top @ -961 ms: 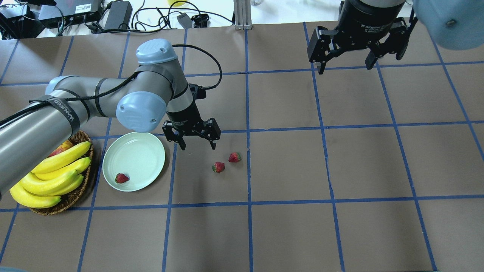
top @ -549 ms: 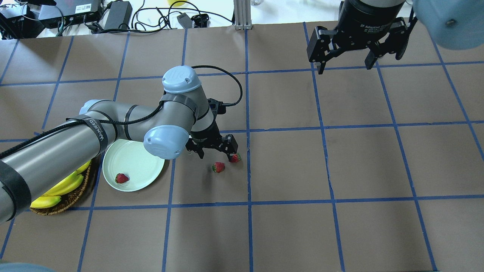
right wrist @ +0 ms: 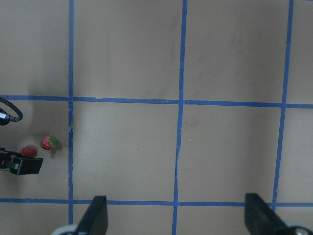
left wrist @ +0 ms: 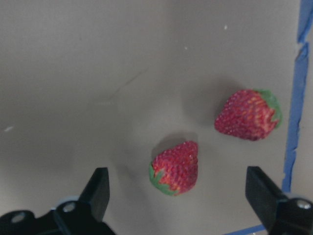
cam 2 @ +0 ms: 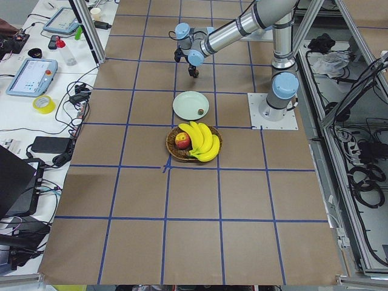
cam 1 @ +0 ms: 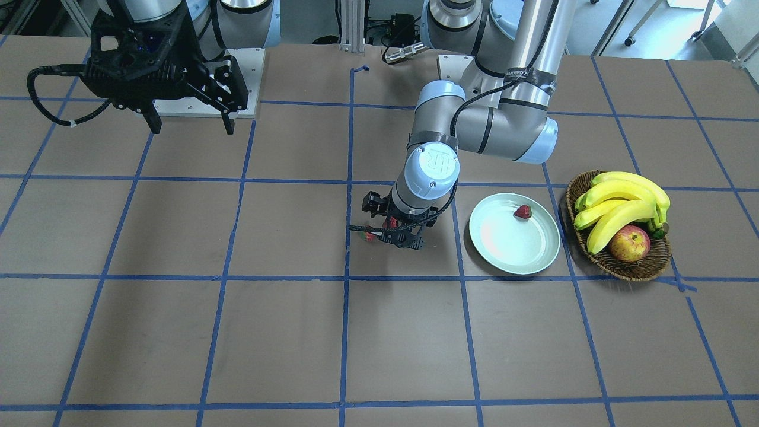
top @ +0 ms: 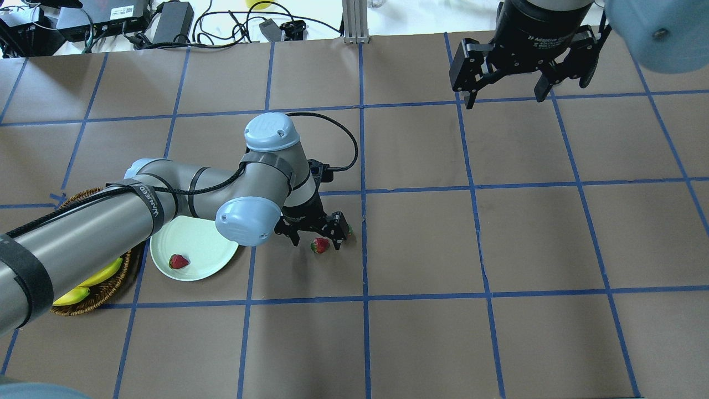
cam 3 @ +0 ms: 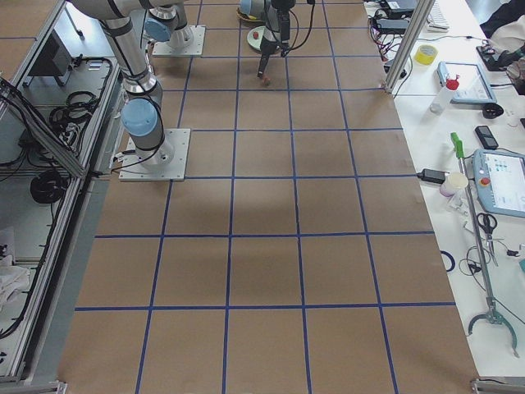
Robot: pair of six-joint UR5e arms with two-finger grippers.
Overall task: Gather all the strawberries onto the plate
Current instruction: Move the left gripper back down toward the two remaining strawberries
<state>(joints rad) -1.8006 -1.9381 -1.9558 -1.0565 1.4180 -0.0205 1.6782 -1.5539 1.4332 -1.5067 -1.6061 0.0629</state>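
Observation:
One strawberry (top: 178, 261) lies in the pale green plate (top: 194, 244). Two more lie on the brown table to the plate's right. My left gripper (top: 315, 238) is open and low over the table, its fingers either side of one strawberry (top: 319, 245). In the left wrist view that strawberry (left wrist: 175, 168) sits between the fingertips (left wrist: 96, 193), untouched. The other strawberry (left wrist: 248, 115) lies just beyond, near a blue tape line, mostly hidden behind a finger in the overhead view. My right gripper (top: 505, 100) is open and empty, high at the back right.
A wicker basket (cam 1: 622, 267) with bananas (cam 1: 622, 201) and an apple (cam 1: 630, 243) stands beside the plate (cam 1: 510, 243), on the side away from the gripper. My left arm reaches over the plate's rim. Cables and boxes lie beyond the table's back edge.
My left gripper has moved right from beside the plate and come down over the two loose strawberries, ending around the nearer one. The right arm has not moved.

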